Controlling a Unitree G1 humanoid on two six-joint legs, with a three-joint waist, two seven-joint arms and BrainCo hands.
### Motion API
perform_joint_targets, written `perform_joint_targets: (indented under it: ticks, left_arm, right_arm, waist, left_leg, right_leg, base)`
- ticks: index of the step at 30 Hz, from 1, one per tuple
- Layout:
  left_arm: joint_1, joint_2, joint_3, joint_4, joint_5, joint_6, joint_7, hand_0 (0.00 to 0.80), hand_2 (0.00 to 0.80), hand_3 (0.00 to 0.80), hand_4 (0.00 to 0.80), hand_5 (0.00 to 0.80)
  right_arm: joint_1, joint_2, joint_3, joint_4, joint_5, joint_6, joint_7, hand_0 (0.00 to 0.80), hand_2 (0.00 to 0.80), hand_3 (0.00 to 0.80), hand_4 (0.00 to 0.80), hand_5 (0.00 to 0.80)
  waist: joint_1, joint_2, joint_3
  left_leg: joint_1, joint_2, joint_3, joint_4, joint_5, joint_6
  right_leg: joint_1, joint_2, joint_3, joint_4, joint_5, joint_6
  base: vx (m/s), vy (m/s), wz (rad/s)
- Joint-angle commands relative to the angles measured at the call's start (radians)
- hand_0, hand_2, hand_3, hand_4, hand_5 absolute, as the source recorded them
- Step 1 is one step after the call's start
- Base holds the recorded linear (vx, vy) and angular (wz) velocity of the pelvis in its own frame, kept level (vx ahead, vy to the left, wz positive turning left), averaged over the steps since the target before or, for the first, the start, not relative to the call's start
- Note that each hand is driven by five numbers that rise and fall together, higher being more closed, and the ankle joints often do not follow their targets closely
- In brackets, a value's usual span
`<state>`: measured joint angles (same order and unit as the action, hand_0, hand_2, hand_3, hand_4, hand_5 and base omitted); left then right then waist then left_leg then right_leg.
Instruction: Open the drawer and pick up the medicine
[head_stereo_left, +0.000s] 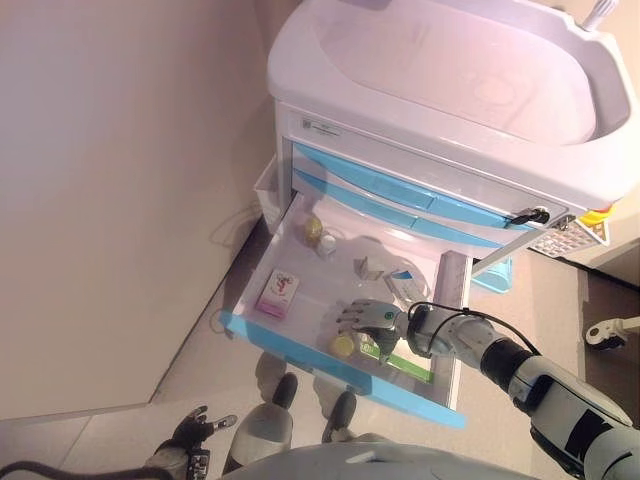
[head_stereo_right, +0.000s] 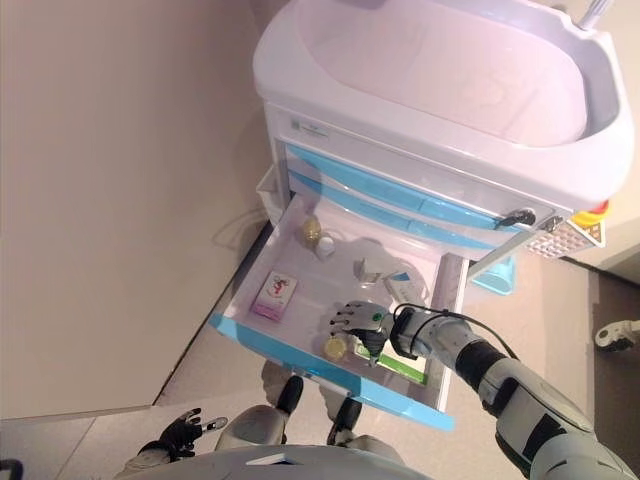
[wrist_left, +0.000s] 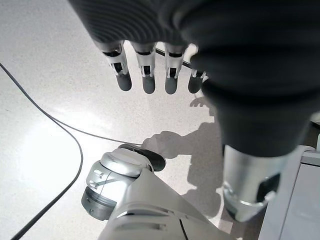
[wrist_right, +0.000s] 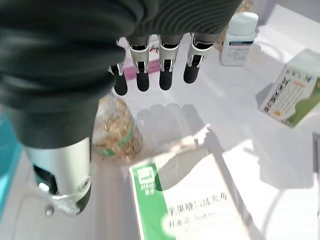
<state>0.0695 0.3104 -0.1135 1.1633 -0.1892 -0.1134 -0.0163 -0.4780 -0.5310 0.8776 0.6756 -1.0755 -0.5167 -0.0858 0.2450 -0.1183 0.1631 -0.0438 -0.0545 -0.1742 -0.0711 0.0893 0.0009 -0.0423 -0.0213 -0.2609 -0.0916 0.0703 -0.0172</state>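
The cart's lowest drawer (head_stereo_left: 300, 345), white with a blue front, stands pulled open. In it lie a pink box (head_stereo_left: 279, 294), a small jar with a yellow lid (head_stereo_left: 343, 346), a white and green medicine box (wrist_right: 190, 200), a white bottle (wrist_right: 239, 39), another jar (head_stereo_left: 313, 228) at the back and a second white and green box (wrist_right: 290, 95). My right hand (head_stereo_left: 368, 318) hovers inside the drawer just above the yellow-lidded jar (wrist_right: 117, 132) and the near medicine box, fingers straight, holding nothing. My left hand (head_stereo_left: 195, 430) hangs low over the floor, open and empty.
The white cart (head_stereo_left: 450, 90) has a tub-shaped top and two closed blue drawers (head_stereo_left: 400, 195) above the open one. A wire basket (head_stereo_left: 570, 238) hangs on its right side. A plain wall stands close on the left.
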Motion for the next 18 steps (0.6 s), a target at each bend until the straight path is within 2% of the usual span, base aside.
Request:
perform_joint_targets:
  ticks: [1,7,18]
  left_arm:
    - [-0.026,0.002,-0.015,0.054,0.043,-0.024,0.001,0.000,0.000,0.000,0.000,0.000]
    - [-0.025,-0.009,-0.022,0.052,0.040,-0.029,0.004,0.000,0.000,0.000,0.000,0.000]
    - [-0.032,-0.019,-0.034,0.049,0.018,-0.039,0.004,0.000,0.000,0.000,0.000,0.000]
  right_arm:
    - [-0.020,0.010,0.025,0.004,-0.013,0.025,-0.068,0.000,0.000,0.000,0.000,0.000]
    - [0.000,0.034,0.010,0.012,-0.034,0.087,-0.144,0.000,0.000,0.000,0.000,0.000]
    - [0.011,0.068,0.004,0.013,-0.074,0.137,-0.198,0.000,0.000,0.000,0.000,0.000]
  waist:
    - [0.018,0.012,0.014]
    - [0.015,0.022,0.019]
    - [0.012,0.036,0.031]
  left_leg:
    - [-0.027,-0.028,-0.012,-0.016,-0.043,0.008]
    - [-0.030,-0.031,-0.013,-0.016,-0.041,0.009]
    - [-0.037,-0.035,-0.016,-0.016,-0.039,0.014]
  right_leg:
    - [0.060,-0.002,0.005,0.022,-0.054,0.065]
    - [0.057,-0.005,0.001,0.024,-0.052,0.066]
    - [0.047,-0.005,0.001,0.028,-0.051,0.066]
  base:
    - [0.000,0.000,0.00]
    - [-0.006,0.000,0.02]
    - [-0.001,0.000,0.00]
